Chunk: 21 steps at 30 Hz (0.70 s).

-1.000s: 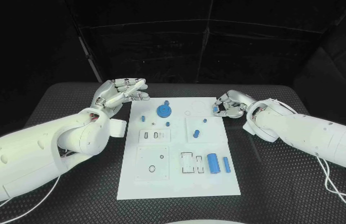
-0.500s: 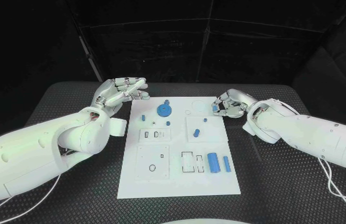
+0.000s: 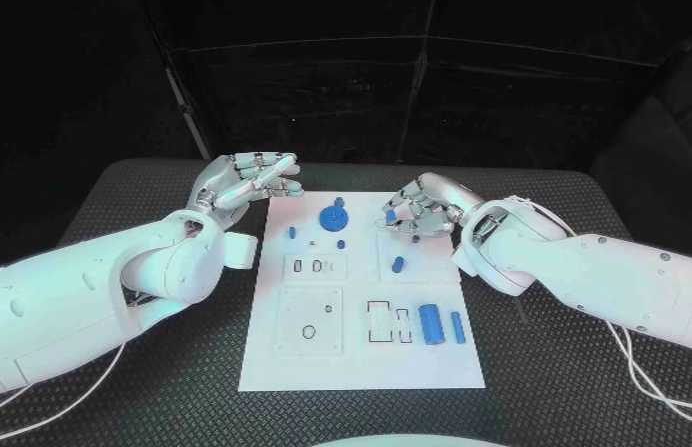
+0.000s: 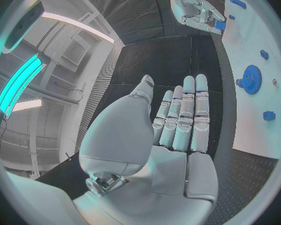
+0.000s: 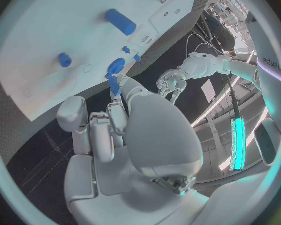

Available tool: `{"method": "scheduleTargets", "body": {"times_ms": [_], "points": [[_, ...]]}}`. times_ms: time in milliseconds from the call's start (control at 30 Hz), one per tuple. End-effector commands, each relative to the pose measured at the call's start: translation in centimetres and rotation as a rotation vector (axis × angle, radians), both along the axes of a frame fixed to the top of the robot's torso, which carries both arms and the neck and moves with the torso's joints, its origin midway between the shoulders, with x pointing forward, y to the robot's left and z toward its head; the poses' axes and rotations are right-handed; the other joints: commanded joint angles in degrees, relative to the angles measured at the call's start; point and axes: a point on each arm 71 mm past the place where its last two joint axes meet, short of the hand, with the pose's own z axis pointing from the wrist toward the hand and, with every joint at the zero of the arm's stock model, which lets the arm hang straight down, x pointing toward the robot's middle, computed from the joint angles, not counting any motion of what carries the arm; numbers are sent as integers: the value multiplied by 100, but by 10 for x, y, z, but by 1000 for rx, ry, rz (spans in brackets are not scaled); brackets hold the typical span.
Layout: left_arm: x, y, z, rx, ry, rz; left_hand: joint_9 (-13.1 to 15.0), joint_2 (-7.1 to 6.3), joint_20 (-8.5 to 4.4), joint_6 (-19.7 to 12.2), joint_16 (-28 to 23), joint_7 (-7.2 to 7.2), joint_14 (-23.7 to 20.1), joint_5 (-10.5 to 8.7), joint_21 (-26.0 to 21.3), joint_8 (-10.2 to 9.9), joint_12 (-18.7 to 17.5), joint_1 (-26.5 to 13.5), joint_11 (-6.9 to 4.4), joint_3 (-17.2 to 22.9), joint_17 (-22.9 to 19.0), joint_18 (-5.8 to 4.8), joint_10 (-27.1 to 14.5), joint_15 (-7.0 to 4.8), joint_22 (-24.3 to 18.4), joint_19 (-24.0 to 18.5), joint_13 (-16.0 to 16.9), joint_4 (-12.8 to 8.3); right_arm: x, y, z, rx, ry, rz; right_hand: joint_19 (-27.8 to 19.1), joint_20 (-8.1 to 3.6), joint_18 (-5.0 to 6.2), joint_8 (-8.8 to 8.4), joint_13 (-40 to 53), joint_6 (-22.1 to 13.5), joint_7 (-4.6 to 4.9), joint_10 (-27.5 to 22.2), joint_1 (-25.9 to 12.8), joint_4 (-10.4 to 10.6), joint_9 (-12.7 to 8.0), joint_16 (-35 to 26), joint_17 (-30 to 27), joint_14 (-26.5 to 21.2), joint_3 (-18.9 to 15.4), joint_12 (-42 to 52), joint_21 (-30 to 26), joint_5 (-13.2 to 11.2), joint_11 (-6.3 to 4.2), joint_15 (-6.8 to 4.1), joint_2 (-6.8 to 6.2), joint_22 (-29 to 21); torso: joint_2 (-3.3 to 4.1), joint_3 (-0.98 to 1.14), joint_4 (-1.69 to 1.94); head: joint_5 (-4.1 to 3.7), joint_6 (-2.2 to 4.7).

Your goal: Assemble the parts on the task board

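Fingers of the right hand (image 3: 415,207) are curled over the far right part of the task board (image 3: 361,367) and pinch a small blue part (image 5: 113,82) at their tips. Left hand (image 3: 248,181) hovers off the board's far left corner, fingers nearly straight and close together, holding nothing. Blue gear (image 3: 333,217) lies on the board between both hands. Blue cylinder (image 3: 428,318) lies near the board's right edge.

Dim backdrop, bright overhead strip lights
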Motion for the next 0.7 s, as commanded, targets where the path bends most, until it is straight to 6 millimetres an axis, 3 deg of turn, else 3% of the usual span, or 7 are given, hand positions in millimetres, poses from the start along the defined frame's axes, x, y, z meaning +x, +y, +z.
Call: {"method": "scheduleTargets", "body": {"times_ms": [33, 133, 300, 500, 700], "points": [[-1, -2, 2, -6, -8, -9, -7, 62, -8, 33, -33, 23, 36, -20, -32, -32, -37, 13, 3, -24, 9, 20, 34, -6, -7, 36, -4, 0, -1, 12, 2, -22, 1, -39, 2, -21, -102, 27, -2, 50, -19, 3, -37, -15, 15, 26, 1170, 534, 38, -22, 23, -12, -34, -44, -4, 2, 4, -1, 2, 55, -15], [0, -2, 2, -6, -8, -9, -7, 62, -8, 33, -33, 23, 36, -20, -32, -32, -37, 13, 3, -24, 9, 20, 34, -6, -7, 36, -4, 0, -2, 32, 2, -25, 10, -17, 4, -21, -103, 28, -9, 52, -21, 0, -40, -17, 15, 26, 1170, 534, 40, -28, 24, -14, -36, -44, -6, 4, 2, 4, -6, 125, -53], [0, -3, 2, -6, -8, -9, -7, 62, -8, 33, -33, 23, 36, -20, -32, -32, -37, 13, 3, -24, 9, 20, 34, -6, -7, 36, -4, 0, -4, 60, 1, -34, 23, 21, 3, -23, -103, 32, -12, 59, -23, 0, -65, -13, 15, 22, 1160, 531, 54, -33, 22, -36, -38, -47, 3, 3, 7, 5, -14, 169, -67], [0, -4, 2, -7, -8, -11, -7, 62, -8, 33, -33, 23, 36, -20, -32, -32, -37, 13, 3, -24, 9, 20, 34, -6, -7, 36, -4, 0, -8, 91, 0, -66, 27, 68, -1, -26, -101, 30, -14, 56, -25, 2, -111, -10, 12, 18, 1149, 529, 63, -38, 15, -78, -39, -49, -6, -8, 9, 8, -17, 180, -89], [0, -5, 2, -8, -8, -13, -7, 62, -8, 33, -33, 23, 36, -20, -32, -32, -37, 13, 3, -24, 9, 20, 34, -6, -7, 36, -4, 0, -11, 109, -6, -108, 31, 110, -8, -27, -100, 30, -18, 53, -26, 0, -136, -12, 10, 16, 1143, 527, 66, -43, 9, -105, -40, -50, -18, -19, 15, 9, -11, 182, -97]]}}
